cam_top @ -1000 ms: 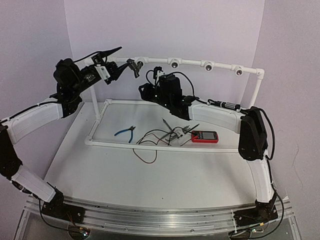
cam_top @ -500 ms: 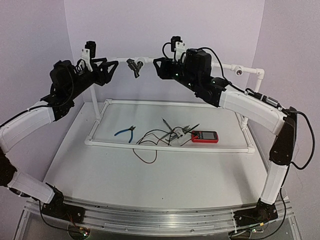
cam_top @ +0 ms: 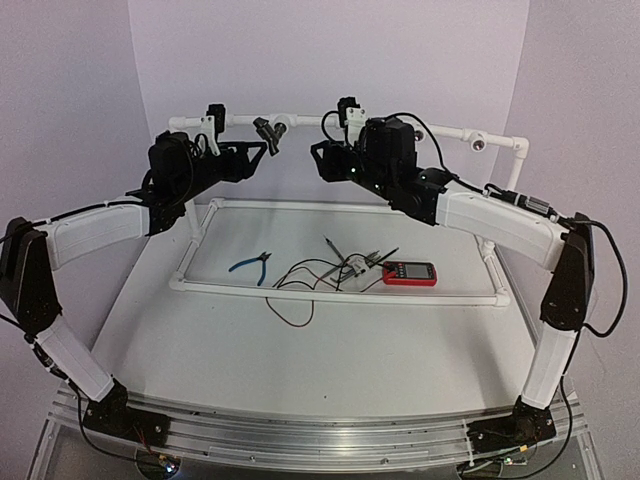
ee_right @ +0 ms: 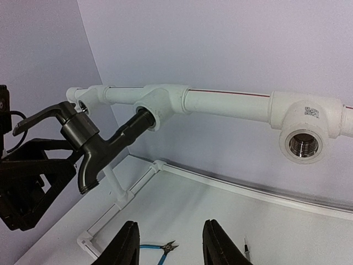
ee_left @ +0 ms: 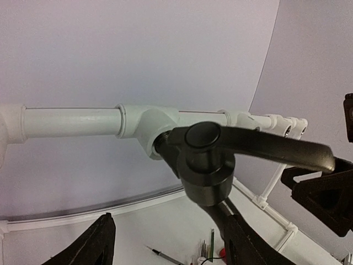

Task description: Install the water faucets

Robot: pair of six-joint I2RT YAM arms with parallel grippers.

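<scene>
One faucet point(ee_left: 207, 160) seated in pipe point(ee_left: 71, 121) tee, just above left gripper point(ee_left: 168, 234), which is wide open and holds nothing. Right gripper point(ee_right: 171, 234) partly open, empty. Faucet to its upper left, bare socket point(ee_right: 304, 144) to its upper right, left to fill by my reckoning. No spare faucet in sight. Pliers point(cam_top: 252, 265), wires point(cam_top: 305, 275), meter point(cam_top: 409, 272) on desk point(cam_top: 300, 350), well below both grippers. Nothing but the faucet between grippers and pipe.

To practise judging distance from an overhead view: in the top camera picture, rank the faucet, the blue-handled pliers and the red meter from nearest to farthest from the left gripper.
1. Faucet: on the pipe, just right of the left gripper.
2. Blue-handled pliers: down on the table, below the gripper.
3. Red meter: on the table, far to the right.
</scene>
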